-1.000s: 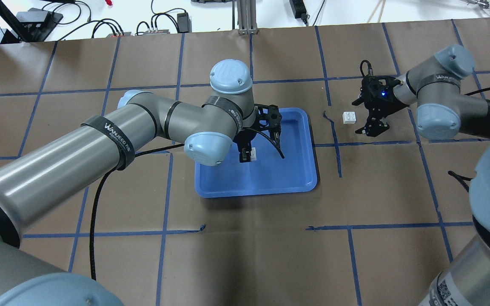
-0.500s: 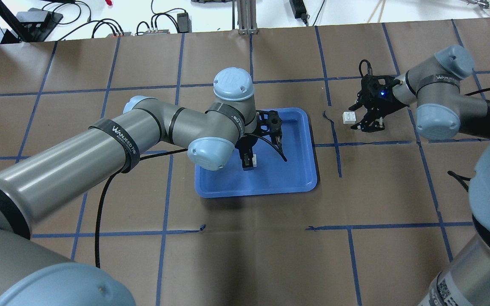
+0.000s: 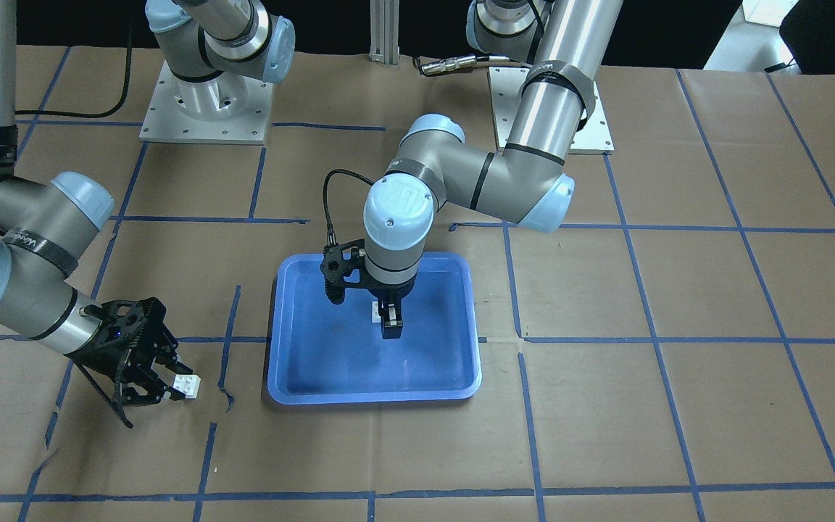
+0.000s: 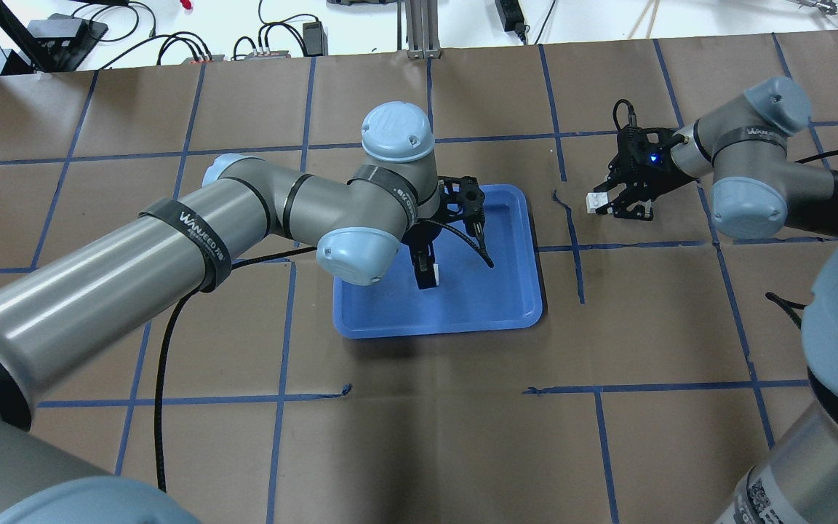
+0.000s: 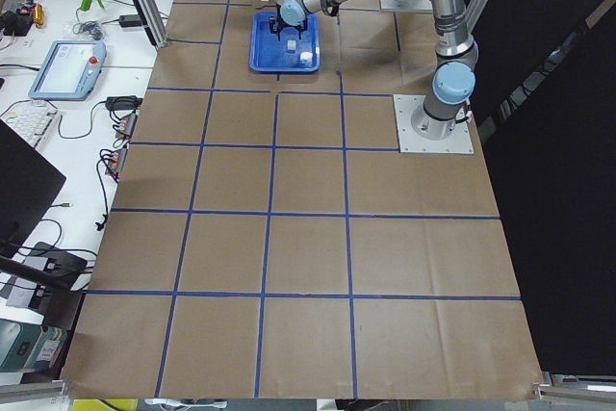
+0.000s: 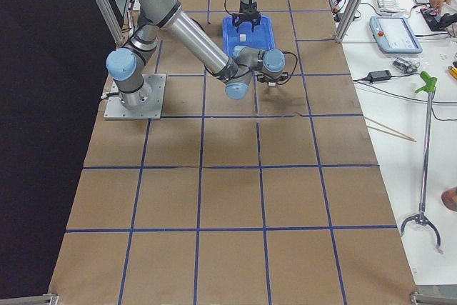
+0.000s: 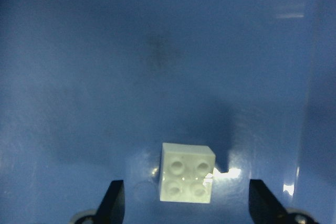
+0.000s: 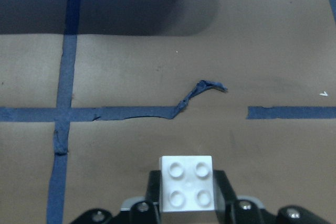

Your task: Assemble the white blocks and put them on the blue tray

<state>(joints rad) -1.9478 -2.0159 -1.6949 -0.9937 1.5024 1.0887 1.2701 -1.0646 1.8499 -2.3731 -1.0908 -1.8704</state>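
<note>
Over the floor of the blue tray (image 4: 513,291) the left tool (image 3: 391,322) hangs released, fingers wide apart. The first white block (image 7: 186,174) sits studs-up between them, touching neither. At the tray's 3 o'clock in the overhead view, out on the desk (image 4: 463,407), the right tool (image 4: 608,204) is closing on the second white block (image 8: 187,182), studs up. I cannot tell whether that block is lifted.

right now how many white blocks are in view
2. The first block lies in the blue tray under the open left hand; the second block is between the fingers of the right hand beside the tray. None seem hidden.
</note>
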